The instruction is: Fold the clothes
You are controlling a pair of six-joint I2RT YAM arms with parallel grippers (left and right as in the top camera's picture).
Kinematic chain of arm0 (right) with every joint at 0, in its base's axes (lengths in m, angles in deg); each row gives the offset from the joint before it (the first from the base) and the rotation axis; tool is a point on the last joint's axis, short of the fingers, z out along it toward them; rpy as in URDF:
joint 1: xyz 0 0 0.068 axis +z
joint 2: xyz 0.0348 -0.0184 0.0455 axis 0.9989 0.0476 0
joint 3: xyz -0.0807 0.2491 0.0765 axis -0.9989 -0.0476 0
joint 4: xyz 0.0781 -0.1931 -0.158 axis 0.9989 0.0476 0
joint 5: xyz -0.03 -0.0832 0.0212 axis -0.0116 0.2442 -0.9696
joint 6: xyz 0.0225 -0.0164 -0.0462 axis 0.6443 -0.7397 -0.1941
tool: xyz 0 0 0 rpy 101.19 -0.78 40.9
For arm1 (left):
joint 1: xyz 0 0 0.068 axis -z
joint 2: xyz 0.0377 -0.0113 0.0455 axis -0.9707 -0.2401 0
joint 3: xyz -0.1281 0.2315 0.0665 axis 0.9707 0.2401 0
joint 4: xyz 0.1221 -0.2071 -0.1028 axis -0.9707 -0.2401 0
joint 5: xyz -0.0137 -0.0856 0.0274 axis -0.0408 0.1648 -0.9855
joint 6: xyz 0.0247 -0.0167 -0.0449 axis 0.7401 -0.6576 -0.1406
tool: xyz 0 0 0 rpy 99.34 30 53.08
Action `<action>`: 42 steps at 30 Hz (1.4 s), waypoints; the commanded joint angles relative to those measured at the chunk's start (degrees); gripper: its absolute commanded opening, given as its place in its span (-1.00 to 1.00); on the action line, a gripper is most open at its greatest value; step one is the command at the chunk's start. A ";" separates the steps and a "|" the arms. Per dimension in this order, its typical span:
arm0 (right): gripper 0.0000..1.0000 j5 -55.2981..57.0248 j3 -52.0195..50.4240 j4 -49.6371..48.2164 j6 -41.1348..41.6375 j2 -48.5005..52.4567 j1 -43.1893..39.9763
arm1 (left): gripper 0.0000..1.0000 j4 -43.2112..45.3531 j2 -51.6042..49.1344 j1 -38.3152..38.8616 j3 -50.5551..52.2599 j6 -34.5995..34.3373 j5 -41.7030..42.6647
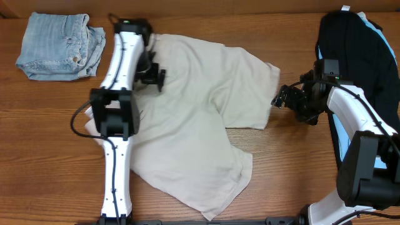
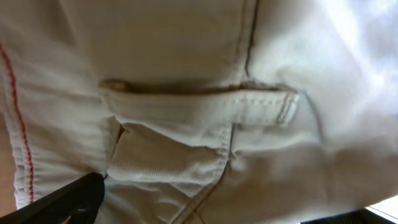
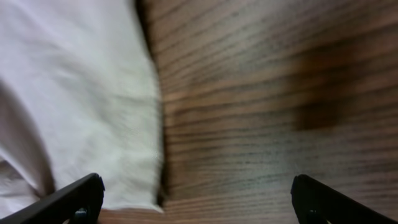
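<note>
The beige khaki shorts (image 1: 200, 125) lie spread out and rumpled across the middle of the wooden table. My left gripper (image 1: 153, 75) is low over their upper left part, near the waistband. The left wrist view is filled with the beige cloth (image 2: 186, 62), showing a belt loop (image 2: 249, 102) and seams. Its fingers (image 2: 211, 214) are wide apart with cloth between them, so it is open. My right gripper (image 1: 282, 98) is open just off the shorts' right edge. In the right wrist view its fingers (image 3: 199, 202) straddle the cloth's edge (image 3: 74, 93) and bare wood.
Folded faded denim shorts (image 1: 59, 47) lie at the back left corner. A pile of black and light-blue garments (image 1: 362, 56) lies at the far right behind my right arm. Bare table (image 1: 294, 169) shows at the front right.
</note>
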 commanded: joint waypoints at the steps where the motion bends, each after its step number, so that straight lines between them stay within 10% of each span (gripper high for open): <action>1: 1.00 0.76 1.33 1.95 0.85 -1.95 0.17 | 0.99 -4.35 -4.66 -2.71 1.25 -3.93 4.42; 42: 1.00 0.70 8.48 31.95 1.97 -47.65 0.20 | 1.00 -4.28 56.50 -2.75 0.68 -7.78 -13.57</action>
